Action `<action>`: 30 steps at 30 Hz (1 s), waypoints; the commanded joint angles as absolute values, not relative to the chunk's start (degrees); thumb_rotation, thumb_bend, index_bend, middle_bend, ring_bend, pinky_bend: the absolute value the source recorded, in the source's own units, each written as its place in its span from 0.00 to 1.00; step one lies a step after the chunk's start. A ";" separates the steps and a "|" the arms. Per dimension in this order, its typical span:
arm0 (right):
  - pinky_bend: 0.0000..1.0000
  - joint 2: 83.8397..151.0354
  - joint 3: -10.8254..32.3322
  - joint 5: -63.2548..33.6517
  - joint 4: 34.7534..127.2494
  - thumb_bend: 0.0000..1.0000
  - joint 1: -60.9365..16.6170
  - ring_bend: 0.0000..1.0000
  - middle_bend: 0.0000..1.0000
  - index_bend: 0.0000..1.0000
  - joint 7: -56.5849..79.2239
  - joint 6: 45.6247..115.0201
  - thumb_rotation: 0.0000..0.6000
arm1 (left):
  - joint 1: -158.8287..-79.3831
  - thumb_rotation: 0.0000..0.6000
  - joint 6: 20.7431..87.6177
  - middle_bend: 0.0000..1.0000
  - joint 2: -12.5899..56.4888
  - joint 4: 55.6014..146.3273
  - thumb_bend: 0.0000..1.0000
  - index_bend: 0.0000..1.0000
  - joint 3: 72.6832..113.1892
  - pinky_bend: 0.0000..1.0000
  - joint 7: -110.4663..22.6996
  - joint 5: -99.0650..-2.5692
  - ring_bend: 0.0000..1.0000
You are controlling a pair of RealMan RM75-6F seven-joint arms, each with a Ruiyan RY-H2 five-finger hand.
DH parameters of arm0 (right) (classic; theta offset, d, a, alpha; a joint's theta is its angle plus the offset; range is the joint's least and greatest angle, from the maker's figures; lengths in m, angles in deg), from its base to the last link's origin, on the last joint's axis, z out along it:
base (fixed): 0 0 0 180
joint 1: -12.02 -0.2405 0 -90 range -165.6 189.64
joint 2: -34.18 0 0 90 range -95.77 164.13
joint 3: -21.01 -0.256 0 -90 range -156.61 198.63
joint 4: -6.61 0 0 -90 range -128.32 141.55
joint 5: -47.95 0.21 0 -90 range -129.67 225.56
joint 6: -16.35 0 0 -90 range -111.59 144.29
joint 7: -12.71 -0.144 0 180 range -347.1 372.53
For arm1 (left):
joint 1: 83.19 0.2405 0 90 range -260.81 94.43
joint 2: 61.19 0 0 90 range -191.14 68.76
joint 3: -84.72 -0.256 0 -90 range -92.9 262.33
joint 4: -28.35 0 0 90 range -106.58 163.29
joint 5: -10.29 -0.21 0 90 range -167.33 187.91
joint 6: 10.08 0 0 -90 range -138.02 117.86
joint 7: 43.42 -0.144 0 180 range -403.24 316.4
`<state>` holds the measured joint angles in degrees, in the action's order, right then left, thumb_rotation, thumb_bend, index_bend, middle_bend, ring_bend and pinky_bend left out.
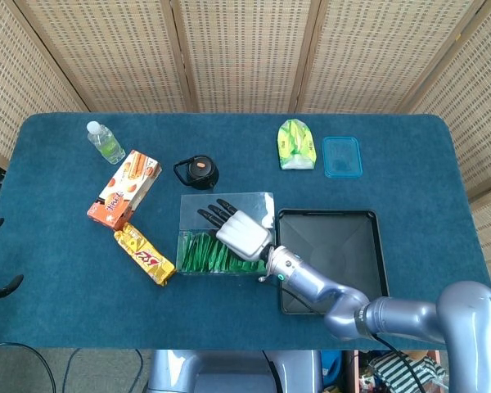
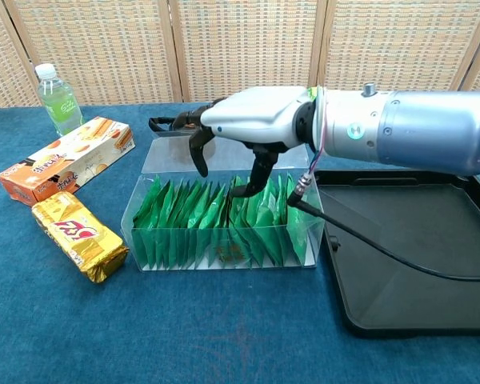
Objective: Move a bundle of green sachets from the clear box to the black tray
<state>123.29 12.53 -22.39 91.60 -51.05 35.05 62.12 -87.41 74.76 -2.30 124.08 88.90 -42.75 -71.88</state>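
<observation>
Chest view: right hand [image 2: 238, 128] poised over the clear box [image 2: 224, 210], fingers spread and curved down, grasping nothing. Green sachets [image 2: 224, 220] packed upright inside, black tray [image 2: 408, 264] just right.

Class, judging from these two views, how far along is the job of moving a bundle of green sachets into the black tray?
Nothing is moved yet: the black tray shows no sachets, and the green sachets all stand in the clear box. In hand: the right hand hovers over the box, fingers apart and pointing down at the sachets, gripping nothing. Left: grip a bundle, lift it, place it in the tray.
</observation>
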 commanded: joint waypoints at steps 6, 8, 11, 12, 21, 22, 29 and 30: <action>0.00 124.63 12.65 -20.99 91.17 0.47 -51.46 0.00 0.08 0.43 37.12 61.29 1.00 | -87.37 1.00 74.81 0.00 -2.50 124.10 0.23 0.00 88.90 0.00 -42.27 -71.89 0.00; 0.00 124.82 12.73 -20.94 91.03 0.47 -51.46 0.00 0.08 0.43 37.39 61.18 1.00 | -87.39 1.00 74.80 0.00 -2.55 124.07 0.23 0.00 88.91 0.00 -42.16 -71.91 0.00; 0.00 125.07 12.81 -20.80 90.88 0.47 -51.37 0.00 0.08 0.43 37.68 61.13 1.00 | -87.41 1.00 74.75 0.00 -2.55 124.05 0.23 0.00 88.85 0.00 -42.12 -71.98 0.00; 0.00 125.16 12.87 -20.69 90.75 0.47 -51.35 0.00 0.08 0.43 37.82 61.05 1.00 | -87.42 1.00 74.73 0.00 -2.56 124.07 0.23 0.00 88.83 0.00 -42.09 -72.00 0.00; 0.00 125.92 13.31 -19.95 89.77 0.47 -50.91 0.00 0.08 0.44 38.04 60.59 1.00 | -87.45 1.00 74.63 0.00 -2.56 124.05 0.23 0.00 88.79 0.00 -42.13 -71.92 0.00; 0.00 126.00 13.35 -19.86 89.63 0.47 -50.84 0.00 0.08 0.44 38.03 60.55 1.00 | -87.48 1.00 74.58 0.00 -2.55 124.04 0.23 0.00 88.78 0.00 -42.16 -71.92 0.00; 0.00 126.51 13.44 -20.49 88.72 0.50 -50.34 0.00 0.09 0.47 37.14 60.83 1.00 | -87.52 1.00 74.55 0.00 -2.50 123.99 0.23 0.00 88.84 0.00 -42.13 -71.77 0.00; 0.00 126.58 13.48 -20.66 88.59 0.51 -50.27 0.00 0.09 0.48 36.98 60.85 1.00 | -87.53 1.00 74.52 0.00 -2.50 123.98 0.23 0.00 88.83 0.00 -42.13 -71.76 0.00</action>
